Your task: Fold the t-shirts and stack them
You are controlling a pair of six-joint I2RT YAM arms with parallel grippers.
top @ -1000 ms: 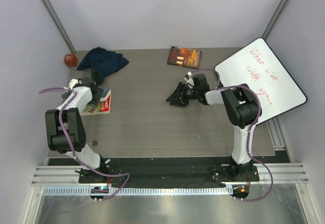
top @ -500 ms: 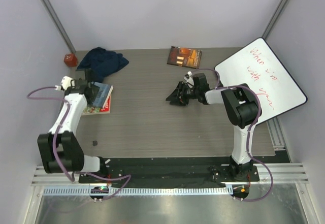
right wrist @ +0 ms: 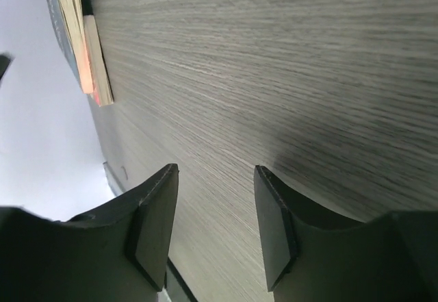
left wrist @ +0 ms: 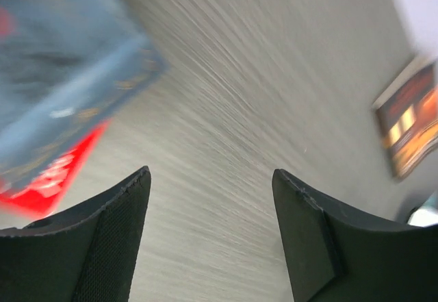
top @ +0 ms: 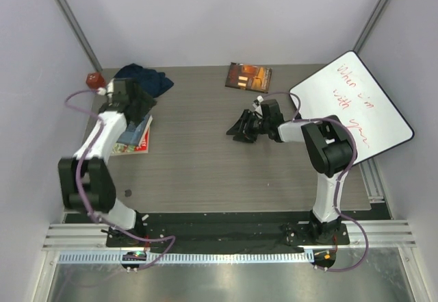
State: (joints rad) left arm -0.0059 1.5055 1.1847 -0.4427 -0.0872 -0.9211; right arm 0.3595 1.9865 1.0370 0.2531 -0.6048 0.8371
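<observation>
The left gripper [left wrist: 211,175] stands wide open, its two dark fingers [left wrist: 109,240] well apart with only bare wood-grain table [left wrist: 226,96] showing between them; it holds nothing. The wrist picture is smeared with blur. A blue and red book stack [left wrist: 61,90] lies to the upper left of the fingers there, and an orange-brown book [left wrist: 410,120] sits at the right edge. From above, the left gripper [top: 140,96] hangs at the near edge of the t-shirts [top: 154,79], just beyond the book stack [top: 133,134]; it does not touch the cloth.

The t-shirts lie at the far left corner of the table [top: 205,165] as one crumpled, unfolded heap of dark navy fabric, plain and soft, with loose folds. How many garments are in it cannot be told. A small red object [top: 94,80] sits just left of the heap.

The right gripper [right wrist: 215,172] is also parted and empty, low over the table near its middle [top: 238,127], well apart from the heap. Its camera sees the book stack [right wrist: 79,35] edge-on in the distance. A whiteboard [top: 352,107] with red writing leans at the right.
</observation>
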